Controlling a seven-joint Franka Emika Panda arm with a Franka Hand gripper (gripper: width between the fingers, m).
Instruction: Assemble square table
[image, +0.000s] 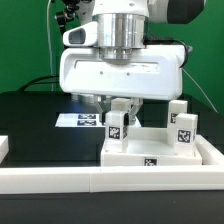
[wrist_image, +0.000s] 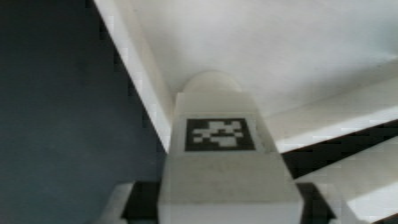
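Observation:
The square table's white slab (image: 150, 150) lies inside the white rails, and its pale surface (wrist_image: 267, 50) fills much of the wrist view. One white leg (image: 116, 130) with a black-and-white tag stands upright at the slab's corner toward the exterior view's left. My gripper (image: 117, 118) comes straight down over it. In the wrist view the tagged leg (wrist_image: 219, 133) sits between the fingers (wrist_image: 139, 205), with the dark pads against both of its sides. My gripper (wrist_image: 221, 202) is shut on it. Another tagged leg (image: 184, 127) stands on the slab toward the exterior view's right.
The marker board (image: 78, 120) lies on the black table behind the slab, toward the exterior view's left. A long white rail (image: 110, 182) runs along the front, and a short piece of rail (image: 3, 148) shows at the left edge. A green backdrop stands behind.

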